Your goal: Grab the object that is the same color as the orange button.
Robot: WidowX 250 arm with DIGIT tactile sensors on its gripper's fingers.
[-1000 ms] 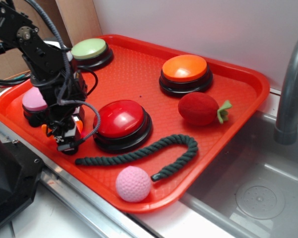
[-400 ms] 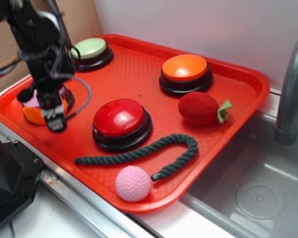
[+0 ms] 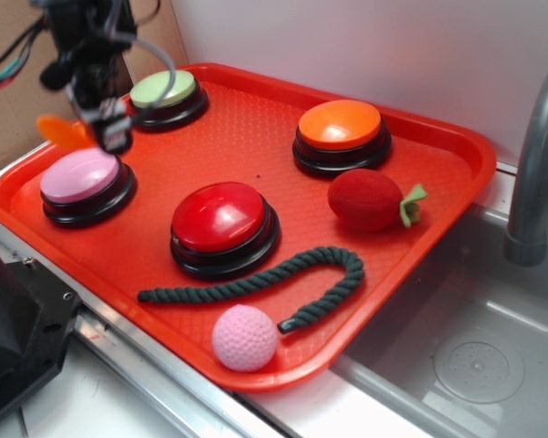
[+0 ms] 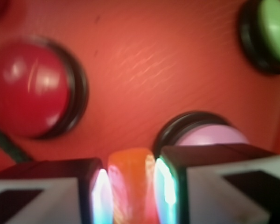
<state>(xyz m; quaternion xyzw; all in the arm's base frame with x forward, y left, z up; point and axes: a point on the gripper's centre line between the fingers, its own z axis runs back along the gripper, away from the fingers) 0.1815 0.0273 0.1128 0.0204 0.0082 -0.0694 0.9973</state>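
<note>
My gripper is shut on the small glossy orange crescent and holds it in the air above the tray's far left, over the pink-topped button. In the wrist view the crescent sits clamped between my two fingers, with the pink-topped button below. The orange button, orange dome on a black base, stands at the tray's back right, far from the gripper.
The red tray also bears a red-topped button, a green-topped button, a red plush strawberry, a dark green rope and a pink ball. A sink and grey faucet lie to the right.
The gripper has risen from tray level beside the red-topped button, carrying the orange crescent up and back to the left. The pink-topped button is now uncovered.
</note>
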